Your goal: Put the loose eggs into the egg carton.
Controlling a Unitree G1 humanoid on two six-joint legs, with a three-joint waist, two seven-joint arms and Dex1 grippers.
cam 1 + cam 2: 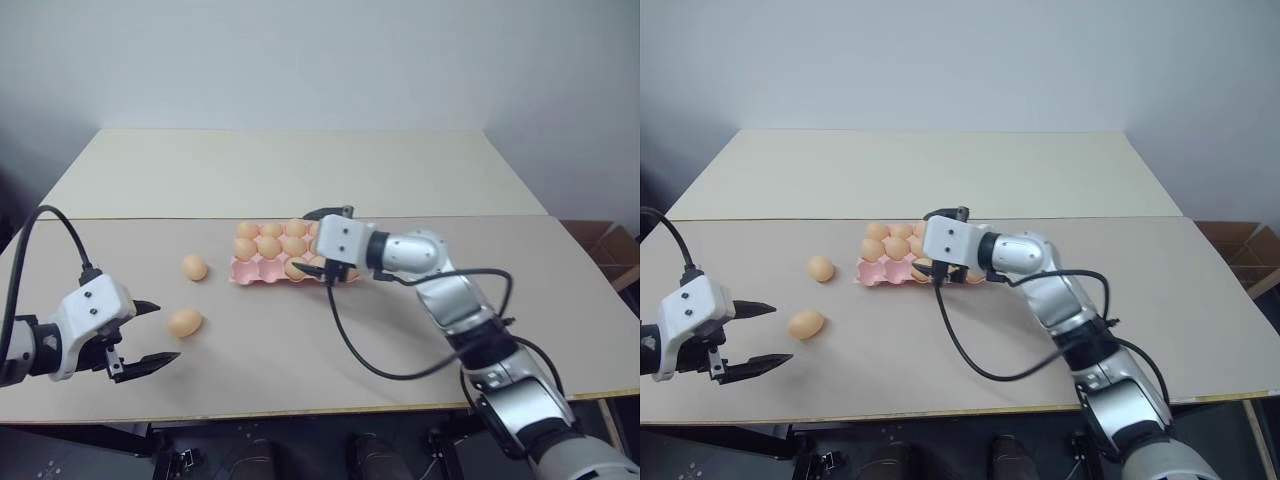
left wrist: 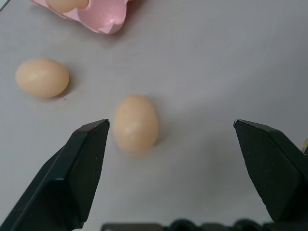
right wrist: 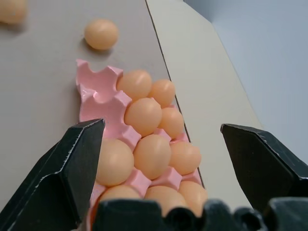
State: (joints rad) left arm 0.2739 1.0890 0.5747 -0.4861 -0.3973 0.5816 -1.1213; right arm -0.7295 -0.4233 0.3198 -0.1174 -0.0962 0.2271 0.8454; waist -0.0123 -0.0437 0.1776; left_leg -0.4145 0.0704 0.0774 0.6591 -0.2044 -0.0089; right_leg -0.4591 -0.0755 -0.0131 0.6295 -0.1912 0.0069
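Observation:
The pink egg carton (image 1: 243, 270) lies at the table's middle, and several of its cups hold pale orange eggs (image 3: 151, 155). Two loose eggs rest on the table to its left, one close to the carton (image 1: 195, 267) and one nearer the front (image 1: 185, 322). My left gripper (image 1: 150, 333) is open just left of the nearer egg (image 2: 135, 122), which lies below and just beyond its fingertips. My right gripper (image 1: 315, 242) hovers over the carton's right part, open with nothing held; the arm hides that end of the carton.
The table is two beige boards with a seam (image 1: 150, 218) behind the carton. A black cable (image 1: 370, 368) hangs from my right arm over the table's front half. A cardboard box (image 1: 610, 250) stands beyond the right edge.

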